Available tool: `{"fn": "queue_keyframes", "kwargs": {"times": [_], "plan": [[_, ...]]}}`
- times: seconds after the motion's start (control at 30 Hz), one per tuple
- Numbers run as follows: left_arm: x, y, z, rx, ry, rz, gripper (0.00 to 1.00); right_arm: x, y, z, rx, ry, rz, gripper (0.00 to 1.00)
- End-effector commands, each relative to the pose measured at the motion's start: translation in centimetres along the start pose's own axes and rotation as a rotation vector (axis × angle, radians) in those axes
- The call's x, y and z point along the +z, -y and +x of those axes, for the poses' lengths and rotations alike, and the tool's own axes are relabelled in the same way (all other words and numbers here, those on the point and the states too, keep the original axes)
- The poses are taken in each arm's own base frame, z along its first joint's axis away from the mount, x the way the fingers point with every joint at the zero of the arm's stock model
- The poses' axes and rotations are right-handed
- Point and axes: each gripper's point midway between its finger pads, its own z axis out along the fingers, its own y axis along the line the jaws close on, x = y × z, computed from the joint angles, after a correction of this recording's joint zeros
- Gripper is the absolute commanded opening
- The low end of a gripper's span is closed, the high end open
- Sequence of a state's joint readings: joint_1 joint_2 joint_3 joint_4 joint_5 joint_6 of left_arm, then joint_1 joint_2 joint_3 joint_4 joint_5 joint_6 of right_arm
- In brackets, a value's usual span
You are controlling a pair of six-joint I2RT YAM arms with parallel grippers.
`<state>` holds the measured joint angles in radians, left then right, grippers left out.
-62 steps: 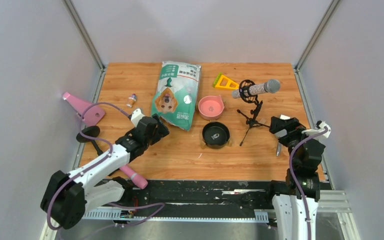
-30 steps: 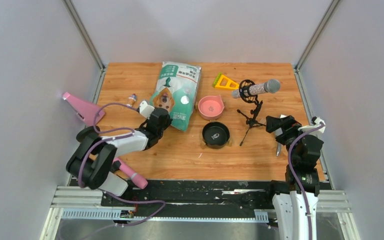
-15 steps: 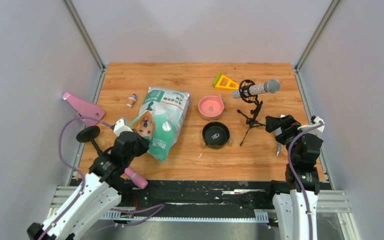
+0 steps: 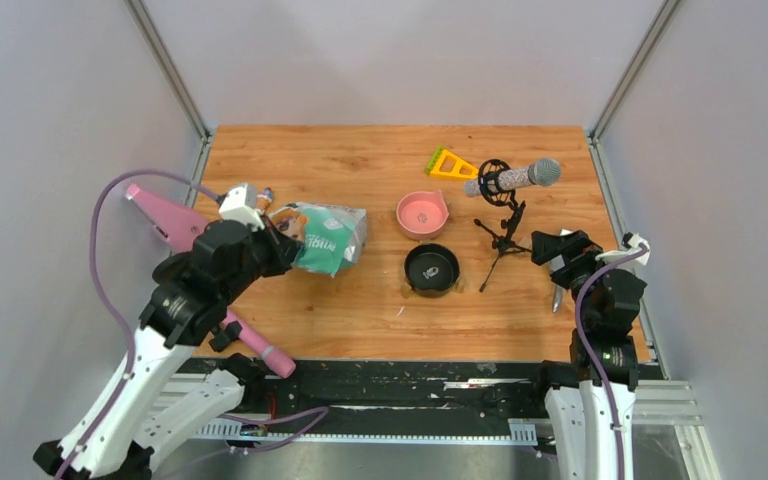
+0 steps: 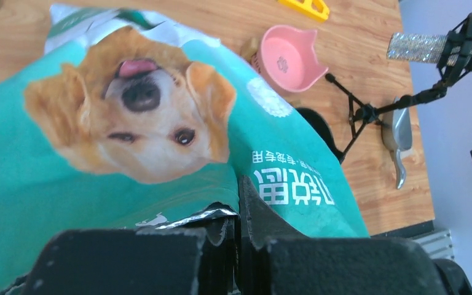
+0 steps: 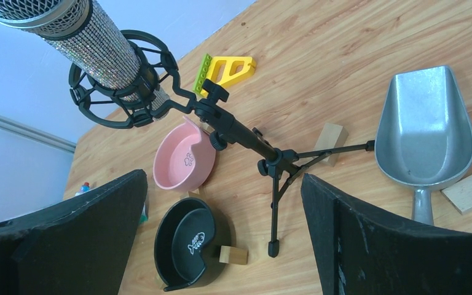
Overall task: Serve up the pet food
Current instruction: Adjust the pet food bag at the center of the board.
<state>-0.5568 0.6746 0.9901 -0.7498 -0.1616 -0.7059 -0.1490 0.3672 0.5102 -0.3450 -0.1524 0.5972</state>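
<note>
The pet food itself is hidden inside the teal-green and white bag (image 4: 322, 238) printed with a golden dog (image 5: 136, 110). My left gripper (image 4: 272, 246) is shut on the bag's torn foil edge (image 5: 239, 216) and holds it tilted above the table's left side. The pink bowl (image 4: 421, 212) and the black bowl (image 4: 432, 269) stand right of the bag, both showing no kibble (image 6: 181, 161) (image 6: 187, 246). My right gripper (image 4: 558, 250) hangs open and holds nothing (image 6: 223, 182), near the grey scoop (image 6: 424, 123) lying on the table.
A glittery microphone (image 4: 515, 177) on a black tripod stand (image 4: 501, 240) stands between the bowls and my right arm. A yellow toy (image 4: 449, 163) lies at the back. A pink object (image 4: 165, 215) and a small bottle (image 4: 264, 193) sit at the left edge. Small wooden blocks (image 6: 332, 135) lie near the scoop.
My left arm has dragged the bag toward the near left, then lifted and swung it up to the left side. The right arm has stayed put.
</note>
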Motion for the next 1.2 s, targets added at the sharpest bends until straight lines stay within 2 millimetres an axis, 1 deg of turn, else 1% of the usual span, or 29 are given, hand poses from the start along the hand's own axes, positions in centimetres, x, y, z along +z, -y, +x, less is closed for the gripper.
{"fn": "queue_keyframes", "kwargs": {"times": [0.0,0.03,0.07,0.1,0.13,0.17,0.2,0.23,0.27,0.3,0.37,0.5,0.6,0.73,0.8,0.83,0.87,0.9,0.93,0.97,1.0,1.03,1.17], "plan": [[0.1,8.7,-9.1,0.047,0.248,0.280,0.00,-0.1,-0.8,-0.9,-0.003,0.039,-0.036,1.00],[1.0,9.5,-9.7,0.057,0.237,0.283,0.00,-0.1,-0.8,-0.9,-0.003,0.041,-0.036,1.00],[1.4,9.9,-10.0,0.070,0.233,0.286,0.00,-0.1,-0.9,-1.0,-0.002,0.041,-0.038,1.00],[1.8,10.7,-10.7,0.075,0.233,0.292,0.00,-0.1,-0.9,-0.9,-0.001,0.038,-0.039,1.00],[2.0,11.1,-11.1,0.089,0.236,0.295,0.00,-0.1,-0.9,-0.9,-0.001,0.037,-0.041,1.00],[2.3,11.7,-11.9,0.095,0.243,0.297,0.00,-0.1,-0.9,-0.8,-0.002,0.034,-0.039,1.00],[3.1,11.6,-12.0,0.105,0.237,0.276,0.00,0.0,-0.8,-0.8,-0.002,0.033,-0.035,1.00],[2.7,12.0,-13.0,0.105,0.257,0.277,0.00,0.0,-0.7,-0.7,-0.002,0.032,-0.032,1.00],[3.5,11.7,-12.9,0.115,0.240,0.245,0.00,0.1,-0.6,-0.7,-0.001,0.033,-0.028,1.00],[3.1,12.1,-13.7,0.116,0.253,0.248,0.00,0.1,-0.6,-0.7,-0.001,0.033,-0.028,1.00],[3.3,12.5,-14.1,0.134,0.251,0.247,0.00,0.0,-0.8,-1.0,-0.002,0.036,-0.030,1.00],[3.0,14.0,-15.3,0.155,0.254,0.282,0.00,-0.2,-1.5,-1.5,-0.012,0.045,-0.052,1.00],[2.2,15.7,-16.9,0.172,0.267,0.324,0.00,-0.3,-1.7,-1.6,-0.017,0.045,-0.063,1.00],[1.2,17.3,-18.4,0.190,0.275,0.360,0.00,-0.4,-1.8,-1.6,-0.019,0.050,-0.067,1.00],[1.0,17.6,-18.8,0.194,0.273,0.367,0.00,-0.5,-1.8,-1.7,-0.019,0.054,-0.068,1.00],[1.2,17.5,-18.8,0.195,0.267,0.356,0.00,-0.5,-1.8,-1.7,-0.021,0.057,-0.068,1.00],[0.8,17.8,-19.3,0.195,0.278,0.360,0.00,-0.6,-1.8,-1.7,-0.021,0.058,-0.067,1.00],[1.0,17.7,-19.1,0.199,0.267,0.353,0.00,-0.6,-1.8,-1.8,-0.022,0.060,-0.067,1.00],[0.8,17.9,-19.4,0.199,0.272,0.356,0.00,-0.6,-1.8,-1.8,-0.021,0.060,-0.068,1.00],[1.0,17.8,-19.3,0.208,0.263,0.349,0.00,-0.6,-1.8,-1.7,-0.020,0.058,-0.068,1.00],[1.0,17.7,-19.6,0.208,0.271,0.338,0.00,-0.6,-1.8,-1.7,-0.020,0.059,-0.067,1.00],[1.5,17.3,-19.4,0.210,0.261,0.314,0.00,-0.6,-1.7,-1.6,-0.020,0.056,-0.066,1.00],[2.1,17.5,-19.8,0.226,0.257,0.303,0.00,-0.7,-1.9,-1.8,-0.023,0.056,-0.071,1.00]]}}
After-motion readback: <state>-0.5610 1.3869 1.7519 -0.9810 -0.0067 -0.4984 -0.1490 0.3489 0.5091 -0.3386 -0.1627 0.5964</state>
